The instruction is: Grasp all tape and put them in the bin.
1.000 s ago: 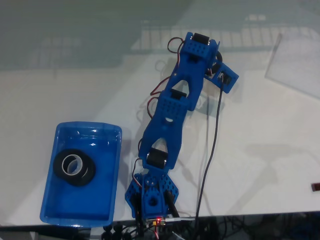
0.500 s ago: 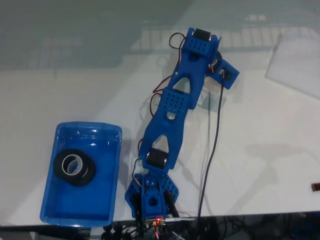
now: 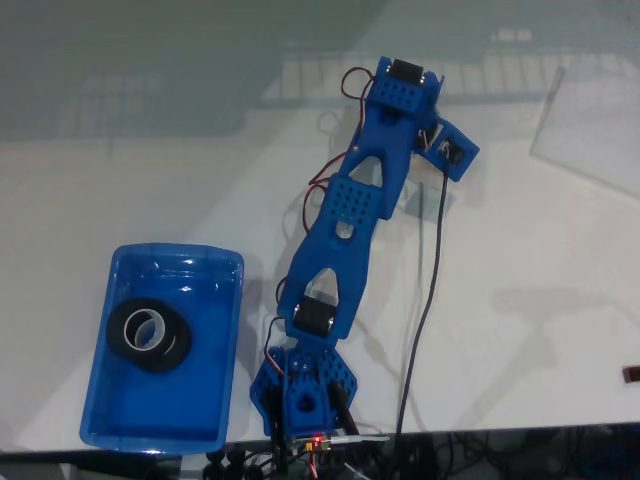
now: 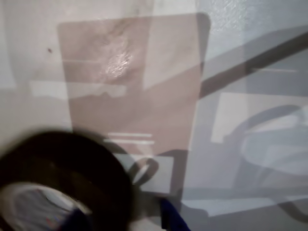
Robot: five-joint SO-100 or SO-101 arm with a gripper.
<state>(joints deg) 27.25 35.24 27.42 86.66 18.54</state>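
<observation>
In the fixed view the blue arm [image 3: 345,215] stretches away from its base across the white worktop [image 3: 520,300], and the end effector itself is hidden beneath the wrist housing, so how far it is open cannot be told there. Beside the arm's base and to its left in this view sits the blue bin [image 3: 215,345], holding black tape rolls [image 3: 148,335] that look like two stacked or overlapping, with a whitish core showing. In the wrist view a blurred black tape roll [image 4: 72,168] with a pale core lies at the lower left, close against a blue end effector tip [image 4: 171,219] at the bottom edge; whether the fingers are around it, touching it or merely beside it cannot be told, nor how wide they stand. The likely risk from here is a closing off-centre, which would nudge the roll along the glossy worktop or tip it on edge and let it roll away; the glare and reflections on the surface may also mislead the approach. No brand, label or writing can be read in either view.
</observation>
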